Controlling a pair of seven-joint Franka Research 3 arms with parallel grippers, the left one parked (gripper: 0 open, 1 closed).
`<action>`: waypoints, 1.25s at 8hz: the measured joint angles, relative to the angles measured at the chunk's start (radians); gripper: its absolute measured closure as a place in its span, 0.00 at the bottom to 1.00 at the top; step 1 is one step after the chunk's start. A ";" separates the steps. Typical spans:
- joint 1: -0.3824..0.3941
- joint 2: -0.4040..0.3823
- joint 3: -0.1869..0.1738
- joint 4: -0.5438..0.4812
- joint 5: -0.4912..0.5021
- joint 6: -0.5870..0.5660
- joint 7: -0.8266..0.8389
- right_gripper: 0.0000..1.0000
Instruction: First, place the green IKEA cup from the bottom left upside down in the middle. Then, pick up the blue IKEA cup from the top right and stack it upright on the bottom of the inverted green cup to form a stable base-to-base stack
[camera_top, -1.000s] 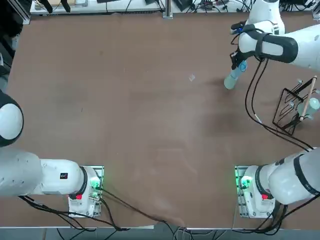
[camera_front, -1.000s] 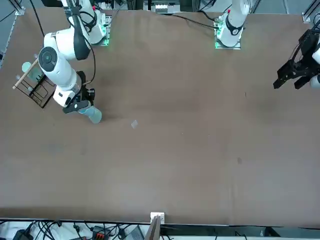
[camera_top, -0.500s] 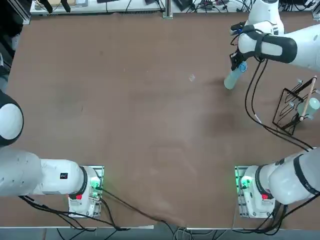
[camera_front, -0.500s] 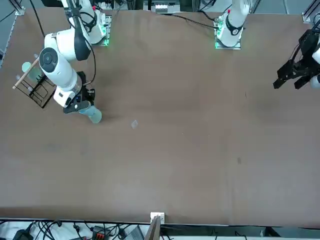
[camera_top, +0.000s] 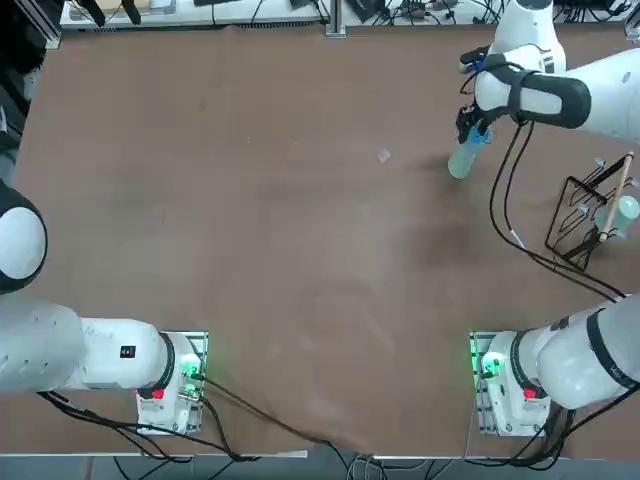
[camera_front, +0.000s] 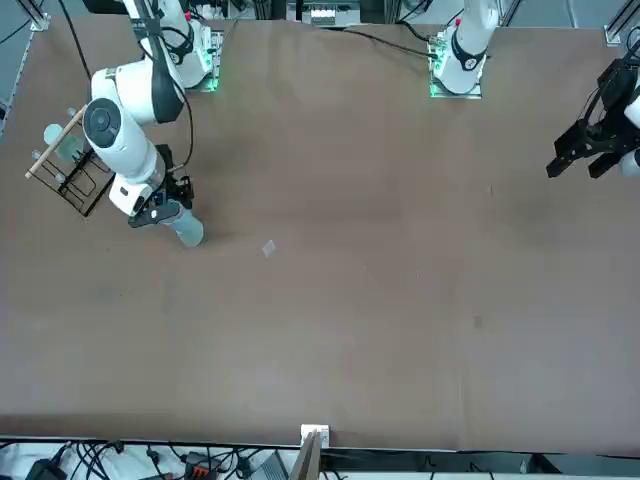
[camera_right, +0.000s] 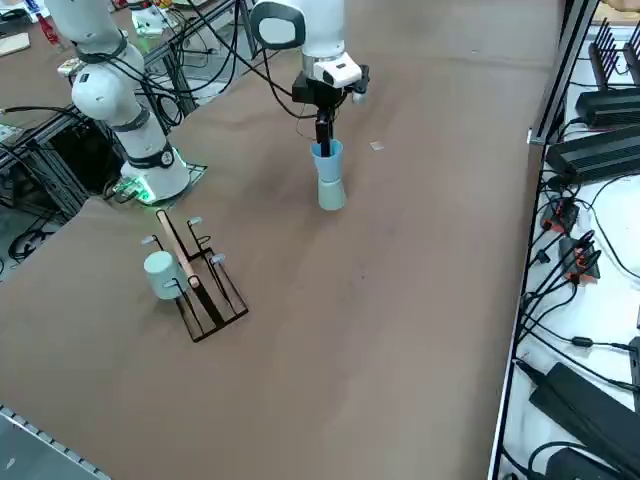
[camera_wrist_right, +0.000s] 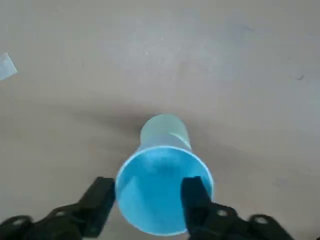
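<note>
While right end effector (camera_wrist_right: 149, 205) opens, blue cup (camera_wrist_right: 164, 192) between fingers.

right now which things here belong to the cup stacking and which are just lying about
For the job:
- blue cup, upright on top
- green cup, beneath it
- right gripper, open around the blue cup's rim

Just lying about:
- black wire rack
- pale cup at the rack
</note>
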 joint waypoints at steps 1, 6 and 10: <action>0.000 0.000 0.000 0.001 -0.001 0.000 0.000 0.00; 0.000 -0.002 0.000 0.003 -0.001 0.000 0.000 0.00; 0.000 -0.003 0.000 0.013 -0.001 -0.002 0.000 0.00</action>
